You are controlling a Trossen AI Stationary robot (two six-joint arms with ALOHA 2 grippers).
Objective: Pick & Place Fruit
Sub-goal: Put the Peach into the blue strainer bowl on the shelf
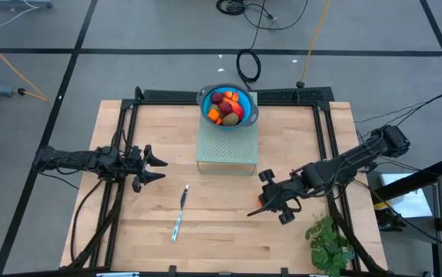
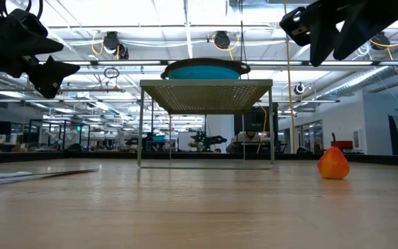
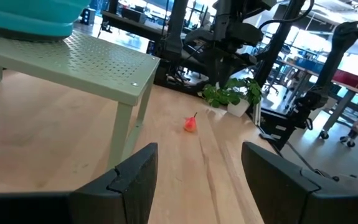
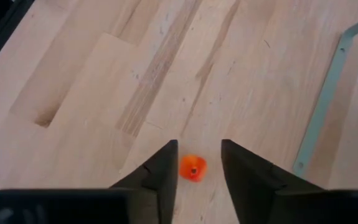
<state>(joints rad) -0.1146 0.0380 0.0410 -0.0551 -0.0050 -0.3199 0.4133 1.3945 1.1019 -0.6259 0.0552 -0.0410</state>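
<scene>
with its fingers apart, the right gripper (image 4: 196,163) hangs above the small orange fruit (image 4: 192,168); lower straight down, keeping it centred between them, before closing.

A large open lab or workshop: exposed ceiling pipes (image 2: 185,28), rows of desks with monitors (image 2: 19,131) behind glass, and cables (image 1: 251,61) on grey floor.

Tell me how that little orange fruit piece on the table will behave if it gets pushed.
The orange fruit piece looks small and probably light, so a nudge would likely send it skidding on the smooth wooden table. In the low view it sits on a wide base with a narrower top, so it seems more apt to tip than roll far.
</scene>
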